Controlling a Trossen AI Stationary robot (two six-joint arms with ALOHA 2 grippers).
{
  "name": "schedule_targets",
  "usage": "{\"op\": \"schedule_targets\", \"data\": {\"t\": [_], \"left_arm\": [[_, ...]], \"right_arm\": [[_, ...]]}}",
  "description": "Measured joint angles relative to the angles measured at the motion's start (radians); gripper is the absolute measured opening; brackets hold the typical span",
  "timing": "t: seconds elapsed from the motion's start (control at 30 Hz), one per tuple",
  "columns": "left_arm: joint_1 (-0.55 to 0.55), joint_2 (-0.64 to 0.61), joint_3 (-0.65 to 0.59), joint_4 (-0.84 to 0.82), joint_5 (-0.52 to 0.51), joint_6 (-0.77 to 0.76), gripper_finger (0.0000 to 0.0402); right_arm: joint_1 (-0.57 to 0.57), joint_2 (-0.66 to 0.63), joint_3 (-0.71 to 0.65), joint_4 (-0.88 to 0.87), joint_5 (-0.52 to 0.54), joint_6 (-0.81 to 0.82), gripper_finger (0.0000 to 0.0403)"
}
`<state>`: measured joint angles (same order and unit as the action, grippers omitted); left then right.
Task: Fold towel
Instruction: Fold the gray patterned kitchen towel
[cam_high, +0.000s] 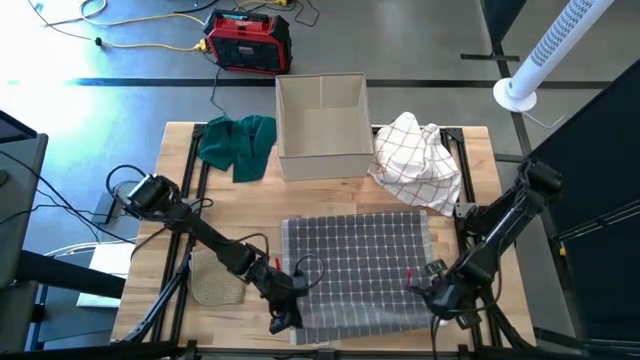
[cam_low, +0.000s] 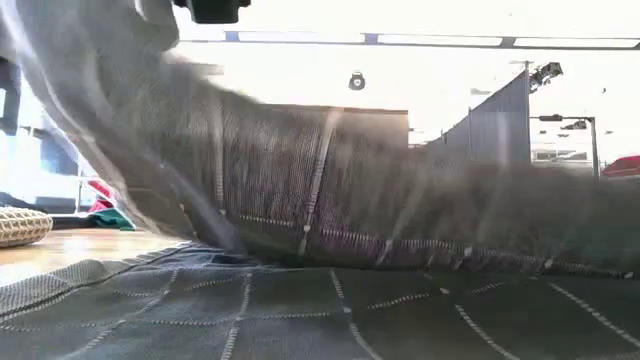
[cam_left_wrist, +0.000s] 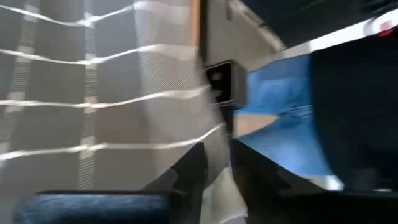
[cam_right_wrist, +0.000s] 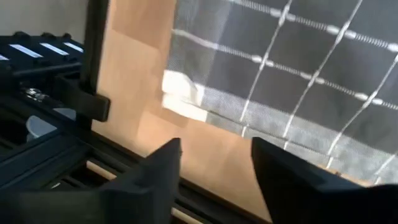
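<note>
A grey towel (cam_high: 360, 265) with a pale grid lies spread on the wooden table's near middle. My left gripper (cam_high: 287, 305) is at its near-left corner, shut on the cloth (cam_left_wrist: 93, 93). In the low view that side of the towel (cam_low: 120, 120) rises steeply toward the gripper, while the rest (cam_low: 350, 310) lies flat. My right gripper (cam_high: 440, 298) hovers by the near-right corner. Its fingers (cam_right_wrist: 216, 165) stand open over bare wood, just short of the towel's edge (cam_right_wrist: 298, 81). My left gripper pinches the towel near its near-left corner (cam_left_wrist: 214, 163) between its two fingers. I cannot tell whether it has one layer or several. The held part is lifted off the table and the cloth slopes down from it to the flat part (cam_low: 300, 250).
A cardboard box (cam_high: 322, 125) stands at the far middle, with a green cloth (cam_high: 238, 145) to its left and a white checked cloth (cam_high: 415, 160) to its right. A woven tan mat (cam_high: 215, 280) lies left of the towel. Black frame rails (cam_right_wrist: 93, 74) edge the table.
</note>
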<state>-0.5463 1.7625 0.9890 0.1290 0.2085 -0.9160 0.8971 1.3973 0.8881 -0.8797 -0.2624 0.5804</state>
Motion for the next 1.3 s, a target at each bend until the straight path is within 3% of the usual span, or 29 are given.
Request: {"op": "schedule_targets", "data": {"t": [0.17,0.3,0.37,0.5,0.57,0.83,1.17,1.3], "left_arm": [[0.002,0.01,0.0,0.037,0.047,-0.071,0.0129],[0.011,-0.023,0.001,-0.046,0.025,-0.031,0.0146],[0.024,-0.033,0.001,-0.126,-0.062,0.005,0.0147],[0.061,-0.024,0.0,-0.214,-0.365,0.057,0.0143],[0.094,-0.002,0.0,-0.228,-0.409,0.075,0.0137],[0.144,0.108,0.0,-0.233,-0.159,0.118,0.0074],[0.117,0.081,0.005,-0.539,-0.065,0.223,0.001],[0.121,0.016,-0.005,-0.607,-0.054,0.279,0.0002]], "right_arm": [[-0.009,0.023,0.001,-0.034,-0.018,0.035,0.0224],[-0.04,-0.043,0.001,-0.109,0.078,0.092,0.0222],[-0.078,-0.089,0.001,-0.154,0.2,0.125,0.0211],[-0.174,-0.143,-0.014,-0.165,0.434,0.232,0.0177],[-0.222,-0.152,-0.04,-0.129,0.478,0.279,0.0154],[-0.288,-0.151,-0.171,0.16,0.411,0.422,0.0029],[-0.288,-0.152,-0.096,0.156,0.521,0.445,0.002],[-0.289,-0.151,-0.073,0.188,0.594,0.466,0.0018]]}}
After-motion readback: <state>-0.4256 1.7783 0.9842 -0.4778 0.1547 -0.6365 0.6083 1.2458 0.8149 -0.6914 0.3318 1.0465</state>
